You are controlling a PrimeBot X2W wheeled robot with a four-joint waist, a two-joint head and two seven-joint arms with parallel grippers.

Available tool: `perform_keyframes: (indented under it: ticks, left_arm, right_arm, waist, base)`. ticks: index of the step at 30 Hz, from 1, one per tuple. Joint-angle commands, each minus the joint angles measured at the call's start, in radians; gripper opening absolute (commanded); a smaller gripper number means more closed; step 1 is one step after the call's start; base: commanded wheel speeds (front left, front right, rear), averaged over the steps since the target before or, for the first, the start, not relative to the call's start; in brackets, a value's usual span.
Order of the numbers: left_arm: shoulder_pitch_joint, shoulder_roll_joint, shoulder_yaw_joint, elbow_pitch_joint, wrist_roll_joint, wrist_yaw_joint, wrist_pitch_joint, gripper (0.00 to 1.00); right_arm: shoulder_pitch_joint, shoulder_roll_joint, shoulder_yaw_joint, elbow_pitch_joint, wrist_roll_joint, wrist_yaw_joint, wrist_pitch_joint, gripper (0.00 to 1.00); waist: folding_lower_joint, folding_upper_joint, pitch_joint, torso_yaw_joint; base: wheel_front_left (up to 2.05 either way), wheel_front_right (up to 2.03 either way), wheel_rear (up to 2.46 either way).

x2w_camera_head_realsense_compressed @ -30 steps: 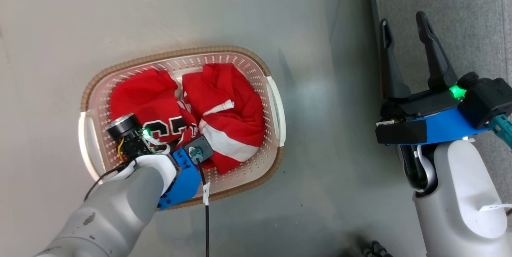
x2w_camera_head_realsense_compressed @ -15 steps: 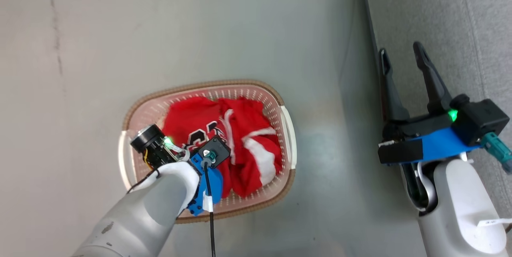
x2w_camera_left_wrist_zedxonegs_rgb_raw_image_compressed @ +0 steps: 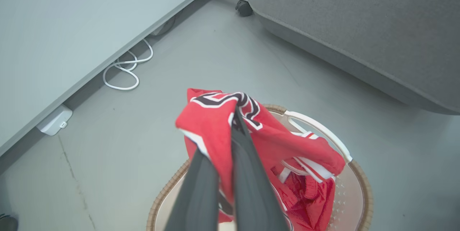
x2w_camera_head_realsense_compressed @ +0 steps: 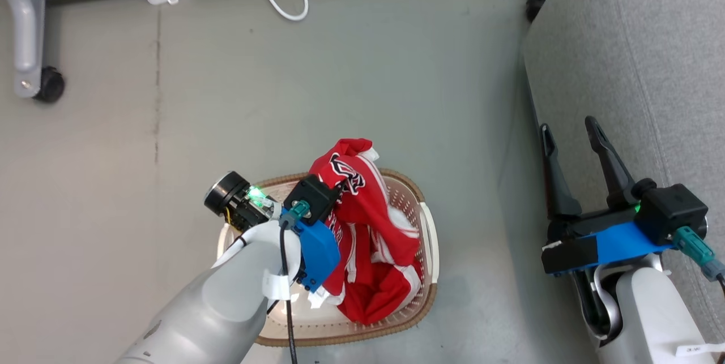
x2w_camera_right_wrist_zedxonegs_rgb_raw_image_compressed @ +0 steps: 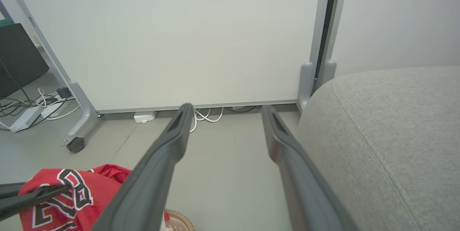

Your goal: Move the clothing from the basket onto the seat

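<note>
Red clothing [x2w_camera_head_realsense_compressed: 368, 222] hangs clamped in left end effector [x2w_camera_left_wrist_zedxonegs_rgb_raw_image_compressed: 235, 116] above basket [x2w_camera_head_realsense_compressed: 408, 182]; right end effector [x2w_camera_head_realsense_compressed: 568, 126] spread wide.

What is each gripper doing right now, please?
Left gripper: closed on the red jersey.
Right gripper: open, holding nothing.

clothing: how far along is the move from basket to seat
Done: nothing lies on the seat yet. In hand: the left gripper is shut on the numbered red garment, raised above the basket. Left: carry it over to the seat, then fetch the red cloth lying in the basket.
</note>
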Motion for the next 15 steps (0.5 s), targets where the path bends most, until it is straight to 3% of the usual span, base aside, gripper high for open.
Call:
perform_keyframes:
  ticks: [1,15]
  left_arm:
    - [0.011,0.008,0.026,-0.038,0.0,0.009,-0.005,0.0]
    - [0.058,0.014,0.222,-0.29,0.058,0.031,-0.006,0.0]
  right_arm:
    - [0.017,-0.006,-0.003,0.004,0.0,0.0,-0.004,1.0]
    - [0.103,0.006,-0.009,0.032,0.006,0.0,-0.004,1.0]
  waist:
    - [0.0001,-0.0001,-0.042,0.02]
    - [0.0001,-0.0001,-0.198,0.039]
  base:
    - [0.0,0.0,0.0]
    - [0.0,0.0,0.0]
